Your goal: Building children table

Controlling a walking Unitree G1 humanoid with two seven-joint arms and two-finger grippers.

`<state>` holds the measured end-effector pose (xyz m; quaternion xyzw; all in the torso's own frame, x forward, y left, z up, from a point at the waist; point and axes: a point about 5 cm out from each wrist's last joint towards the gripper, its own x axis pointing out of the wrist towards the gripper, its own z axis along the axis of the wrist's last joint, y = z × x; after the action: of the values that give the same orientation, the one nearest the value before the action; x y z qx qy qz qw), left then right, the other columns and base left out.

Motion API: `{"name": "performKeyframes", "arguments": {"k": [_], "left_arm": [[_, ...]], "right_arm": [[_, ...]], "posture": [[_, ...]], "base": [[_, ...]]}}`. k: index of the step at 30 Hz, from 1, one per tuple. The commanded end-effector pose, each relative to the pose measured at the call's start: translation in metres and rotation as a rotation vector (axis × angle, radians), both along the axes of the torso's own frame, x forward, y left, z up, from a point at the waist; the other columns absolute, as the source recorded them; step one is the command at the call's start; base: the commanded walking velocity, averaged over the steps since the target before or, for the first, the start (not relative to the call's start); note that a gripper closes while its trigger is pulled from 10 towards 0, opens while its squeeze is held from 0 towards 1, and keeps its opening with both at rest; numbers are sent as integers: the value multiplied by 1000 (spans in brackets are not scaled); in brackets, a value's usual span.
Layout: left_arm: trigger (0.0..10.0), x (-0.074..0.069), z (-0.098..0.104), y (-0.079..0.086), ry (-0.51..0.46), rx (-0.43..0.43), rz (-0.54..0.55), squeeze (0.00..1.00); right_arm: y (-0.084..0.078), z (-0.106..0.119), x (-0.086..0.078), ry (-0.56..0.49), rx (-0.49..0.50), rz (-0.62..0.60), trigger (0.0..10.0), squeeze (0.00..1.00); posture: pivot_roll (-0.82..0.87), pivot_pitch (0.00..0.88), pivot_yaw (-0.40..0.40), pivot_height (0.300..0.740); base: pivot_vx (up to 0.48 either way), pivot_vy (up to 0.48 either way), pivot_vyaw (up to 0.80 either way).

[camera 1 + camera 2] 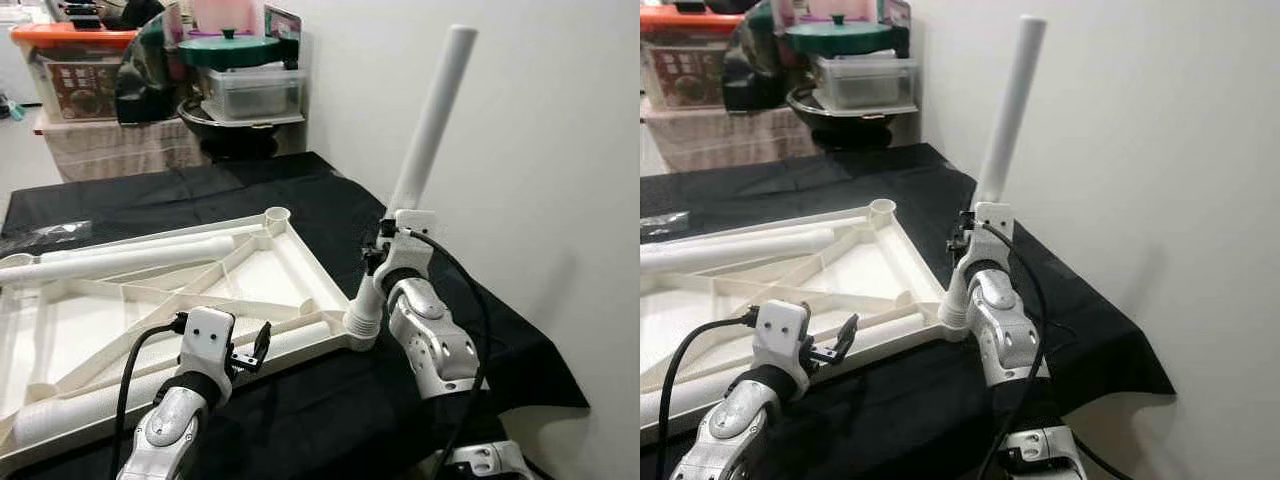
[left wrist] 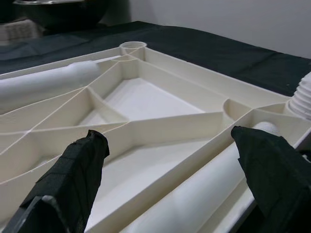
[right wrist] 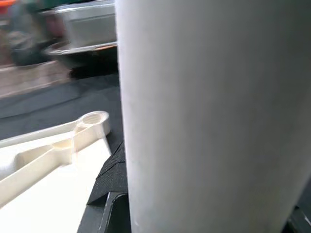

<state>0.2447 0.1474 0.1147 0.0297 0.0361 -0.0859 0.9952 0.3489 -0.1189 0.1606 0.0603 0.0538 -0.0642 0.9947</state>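
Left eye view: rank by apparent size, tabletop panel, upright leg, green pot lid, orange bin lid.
1. tabletop panel, upside down on the black cloth, by far the largest.
2. upright leg, held by the right gripper.
3. green pot lid and orange bin lid: look alike; both far back, so unranked.

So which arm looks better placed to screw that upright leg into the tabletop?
The right gripper: it already grips the upright leg at the tabletop corner. The left gripper hovers open.
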Motion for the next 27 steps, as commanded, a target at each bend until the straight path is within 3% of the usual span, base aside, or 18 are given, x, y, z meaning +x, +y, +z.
{"name": "performKeyframes", "arguments": {"k": [1, 7, 13, 21, 27], "left_arm": [[10000, 1, -1, 8, -2, 15, 34, 0], [10000, 1, -1, 10, -5, 17, 50, 0], [10000, 5, 0, 11, -14, 27, 68, 0], [10000, 7, -1, 14, -14, 33, 84, 0], [10000, 8, -1, 13, -18, 36, 88, 0]], "right_arm": [[-49, -39, -7, 167, -86, -283, 10000, 0], [-54, -27, -3, 117, -102, -379, 10000, 0], [-63, -32, -3, 112, -106, -460, 10000, 0], [-76, -30, -1, 75, 35, -554, 10000, 0], [-71, -33, -4, 67, -29, -551, 10000, 0]], "posture": [[69, 0, -94, 740], [72, 0, -95, 740], [70, 0, -91, 740], [67, 0, -89, 740], [63, 0, -88, 740]], "base": [[0, 0, 0], [0, 0, 0], [0, 0, 0], [0, 0, 0], [0, 0, 0]]}}
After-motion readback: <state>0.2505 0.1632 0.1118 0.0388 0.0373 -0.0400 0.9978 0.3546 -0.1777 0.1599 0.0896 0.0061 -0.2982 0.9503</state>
